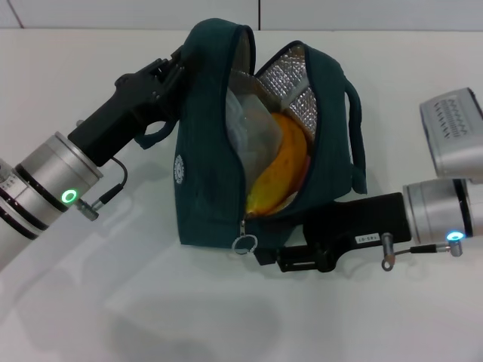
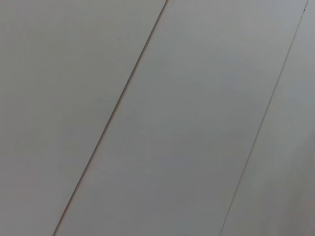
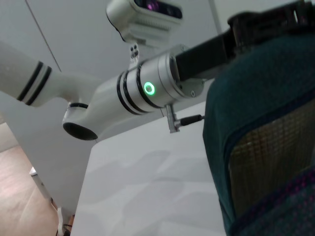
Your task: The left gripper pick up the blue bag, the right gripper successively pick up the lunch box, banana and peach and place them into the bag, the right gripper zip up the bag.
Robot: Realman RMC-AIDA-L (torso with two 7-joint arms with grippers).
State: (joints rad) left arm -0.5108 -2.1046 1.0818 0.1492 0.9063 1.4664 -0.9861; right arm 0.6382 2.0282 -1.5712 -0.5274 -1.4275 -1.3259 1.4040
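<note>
Left hand point(image 1: 181, 64) clamps the blue bag point(image 1: 207, 188) rim, holding it agape; right hand point(image 1: 290, 260) near zip, grip unclear.

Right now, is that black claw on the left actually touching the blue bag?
Touching. In the head view the left gripper reaches the blue bag at its upper edge with no gap, holding that side up and open.
</note>
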